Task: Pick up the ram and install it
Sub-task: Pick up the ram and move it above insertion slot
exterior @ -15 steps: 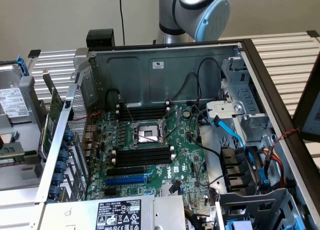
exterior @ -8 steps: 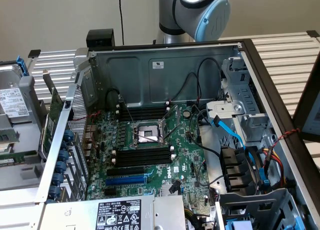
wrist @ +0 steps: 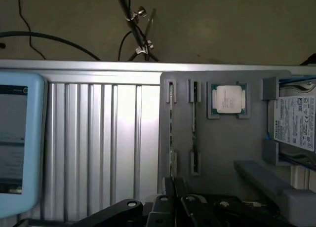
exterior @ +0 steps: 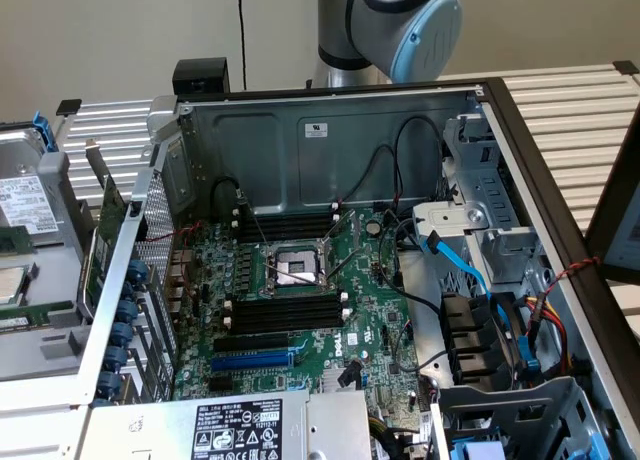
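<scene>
Ram stick (wrist: 171,131) is sitting on edge in a slot of the grey tray (wrist: 222,143), its long axis running straight away from the tool (wrist: 174,183), which is hovering at its near end, pinched shut, gripping nothing.

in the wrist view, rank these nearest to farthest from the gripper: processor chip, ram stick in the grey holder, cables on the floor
1. ram stick, on edge in a slot of the grey holder, just ahead of the gripper
2. processor chip, in a recess of the same holder
3. cables, on the floor past the edge of the table
</scene>
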`<state>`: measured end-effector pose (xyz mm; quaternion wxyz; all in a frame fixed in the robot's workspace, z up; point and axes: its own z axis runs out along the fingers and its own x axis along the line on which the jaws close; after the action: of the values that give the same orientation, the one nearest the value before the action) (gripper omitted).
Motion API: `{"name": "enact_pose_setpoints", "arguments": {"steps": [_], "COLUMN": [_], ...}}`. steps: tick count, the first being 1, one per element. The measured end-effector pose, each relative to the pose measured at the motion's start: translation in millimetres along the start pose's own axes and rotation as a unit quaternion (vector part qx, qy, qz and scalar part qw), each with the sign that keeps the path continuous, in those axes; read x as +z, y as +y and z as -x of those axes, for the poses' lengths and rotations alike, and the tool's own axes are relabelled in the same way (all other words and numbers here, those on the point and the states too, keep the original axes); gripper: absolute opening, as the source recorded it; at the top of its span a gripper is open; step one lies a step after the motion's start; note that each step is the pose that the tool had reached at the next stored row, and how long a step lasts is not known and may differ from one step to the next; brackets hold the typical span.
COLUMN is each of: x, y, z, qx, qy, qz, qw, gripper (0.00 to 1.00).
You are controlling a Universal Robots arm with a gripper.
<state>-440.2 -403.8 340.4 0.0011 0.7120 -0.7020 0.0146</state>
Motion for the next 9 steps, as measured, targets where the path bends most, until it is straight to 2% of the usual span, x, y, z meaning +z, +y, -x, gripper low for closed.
{"name": "enact_pose_setpoints", "arguments": {"steps": [9], "x": [-40.3], "y": [-25.8], "z": [-4.7], "qx": [0.000], "qy": [0.0000], "qz": [0.0004], "qw": [1.0000], "gripper": [0.12]}}
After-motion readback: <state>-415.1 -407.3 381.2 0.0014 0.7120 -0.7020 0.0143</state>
